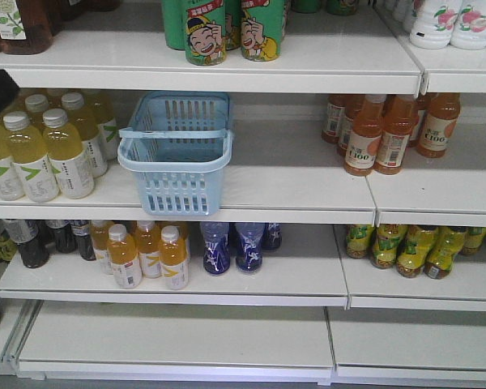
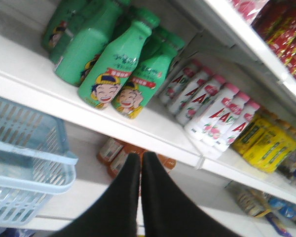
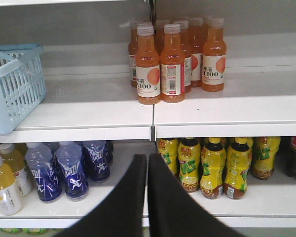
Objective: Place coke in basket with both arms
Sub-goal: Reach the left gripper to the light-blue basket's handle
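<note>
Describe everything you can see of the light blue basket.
The basket is light blue plastic, rectangular, with slotted walls and a thicker rim. It stands upright on the white middle shelf, near the shelf's front edge, and looks empty. One hoop handle lies across its open top. Pale yellow drink bottles stand close beside it; whether they touch it cannot be told.

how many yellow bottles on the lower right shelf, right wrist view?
5 yellow bottles on the lower right shelf, left to right: first, second, third, fourth, fifth. More may hide behind.
</note>
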`<state>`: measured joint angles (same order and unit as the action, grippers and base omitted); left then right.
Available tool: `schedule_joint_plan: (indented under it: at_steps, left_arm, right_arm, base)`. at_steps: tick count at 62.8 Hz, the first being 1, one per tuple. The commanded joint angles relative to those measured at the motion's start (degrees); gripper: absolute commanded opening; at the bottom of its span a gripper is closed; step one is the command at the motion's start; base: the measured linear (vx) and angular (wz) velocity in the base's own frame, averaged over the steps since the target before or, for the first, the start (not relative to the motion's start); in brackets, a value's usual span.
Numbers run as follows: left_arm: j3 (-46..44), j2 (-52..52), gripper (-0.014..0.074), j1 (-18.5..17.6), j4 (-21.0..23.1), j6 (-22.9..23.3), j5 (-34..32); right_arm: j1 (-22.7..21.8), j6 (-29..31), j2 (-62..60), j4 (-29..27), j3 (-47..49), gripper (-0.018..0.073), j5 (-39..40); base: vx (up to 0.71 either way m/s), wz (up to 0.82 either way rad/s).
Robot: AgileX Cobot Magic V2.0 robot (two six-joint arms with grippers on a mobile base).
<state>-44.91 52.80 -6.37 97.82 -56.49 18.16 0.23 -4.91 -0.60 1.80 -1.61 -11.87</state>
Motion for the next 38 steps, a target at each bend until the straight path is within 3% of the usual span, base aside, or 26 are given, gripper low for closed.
schedule_joint_plan:
  at_steps: [1, 17, 31, 38]
  left_arm:
    - [-1.9, 4.5, -0.0008, -0.2, 4.4, -1.4, 1.7]
    - [-1.9, 19.5, -0.0006, -0.2, 4.4, -1.4, 3.6]
    - [-6.9, 31.3, -0.0006, -0.2, 4.4, 0.1, 18.1]
    - [-12.0, 34.7, -0.0005, -0.2, 4.4, 0.1, 20.1]
  right_arm:
    - [-0.2, 0.4, -1.0, 0.5, -0.5, -0.0005, 4.2]
    - [-0.2, 0.4, -1.0, 0.5, -0.5, -0.0005, 4.2]
    - [-0.2, 0.4, -1.0, 0.5, -0.5, -0.0005, 4.2]
    - [-0.2, 0.4, -1.0, 0.5, -0.5, -0.0005, 4.2]
  base:
    - [0.0, 0.0]
    - [0.0, 0.0]
    - [0.0, 0.0]
    - [0.0, 0.0]
